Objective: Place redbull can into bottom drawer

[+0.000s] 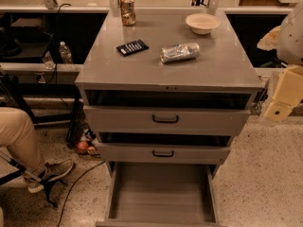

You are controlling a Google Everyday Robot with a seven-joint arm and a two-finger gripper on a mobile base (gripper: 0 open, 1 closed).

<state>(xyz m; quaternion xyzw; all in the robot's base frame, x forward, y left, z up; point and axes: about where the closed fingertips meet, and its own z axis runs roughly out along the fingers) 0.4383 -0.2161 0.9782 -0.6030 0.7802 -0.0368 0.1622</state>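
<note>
The redbull can (180,52), slim and shiny silver, lies on its side on the grey cabinet top (222,67), right of the middle. The bottom drawer (161,193) is pulled out wide, and its flat grey floor is bare. The two upper drawers with black handles (165,119) are only slightly out. My gripper (283,98) shows as pale yellowish parts at the right edge of the view. It is higher than the cabinet top, to the right of the cabinet and apart from the can, with nothing visible in it.
On the cabinet top stand an orange-gold can (127,9) at the back left, a white bowl (202,22) at the back right and a flat black packet (132,47). A seated person's leg and shoe (28,150) are at the left. Cables and small objects (84,146) lie on the floor.
</note>
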